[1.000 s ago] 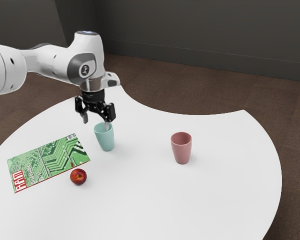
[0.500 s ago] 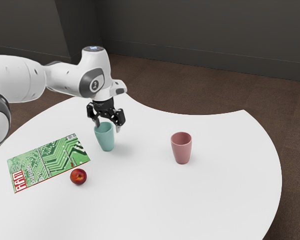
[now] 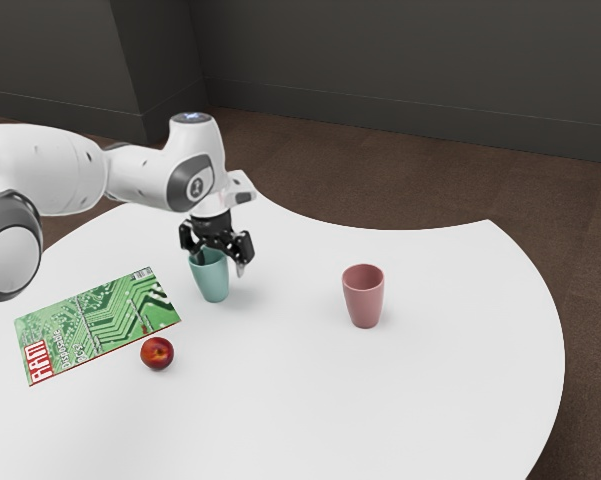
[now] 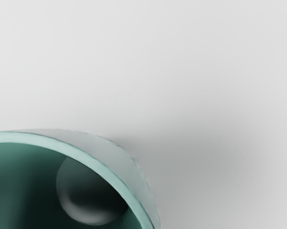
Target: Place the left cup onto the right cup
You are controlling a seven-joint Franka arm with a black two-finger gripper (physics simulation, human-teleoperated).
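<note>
Teal cup stands directly under the end effector, its fingers spread, holding nothing.

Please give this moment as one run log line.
phase: pre-grasp | gripper: open, at teal cup rim | pink cup: upright, apart | stacked: not yet

On our white worktop we see a green magazine, a red apple just beside it, a teal cup and, well apart, a pink cup

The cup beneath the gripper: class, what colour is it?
That cup is teal green; the exterior view shows it best.
</note>
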